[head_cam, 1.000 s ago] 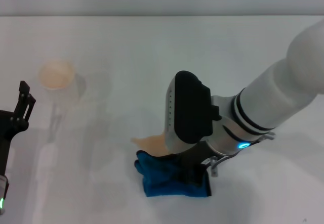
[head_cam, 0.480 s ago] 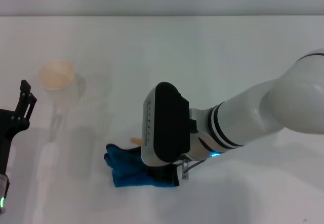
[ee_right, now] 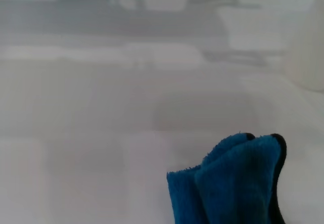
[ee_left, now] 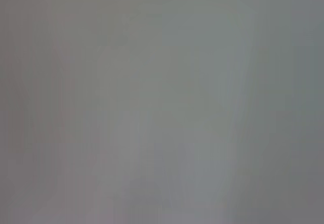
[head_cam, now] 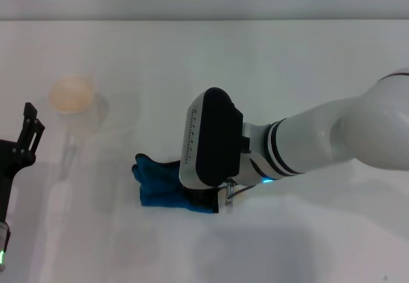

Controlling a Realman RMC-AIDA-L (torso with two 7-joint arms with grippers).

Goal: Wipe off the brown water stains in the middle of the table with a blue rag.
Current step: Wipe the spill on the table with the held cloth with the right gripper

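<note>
Head view: one table (head_cam: 307, 59), plain white, smooth and flat; one blue rag (head_cam: 160, 184), fluffy and bunched, lying on the table a little toward 7 o'clock of centre; one translucent whitish cup (head_cam: 72, 98) with a tan inside, standing toward 9 o'clock, well apart from the rag; two arms; the right gripper (head_cam: 208, 200) comes in from 3 o'clock and presses down on the 3 o'clock end of the rag, its black-faced wrist housing covering that end, so whether its fingers pinch the cloth or not I cannot tell; a small light brown patch shows partly on the table just past the 3 o'clock end of the rag, and whatever lies under cloth and arm is hidden; the left gripper (head_cam: 27, 133), black, sits at the 9 o'clock edge, fingers slightly spread, holding nothing. Left wrist view: a featureless grey blur, nothing to tell. Right wrist view: one rag, folded into soft rounded lobes with black edging, resting on the white surface; own fingers not seen.
</note>
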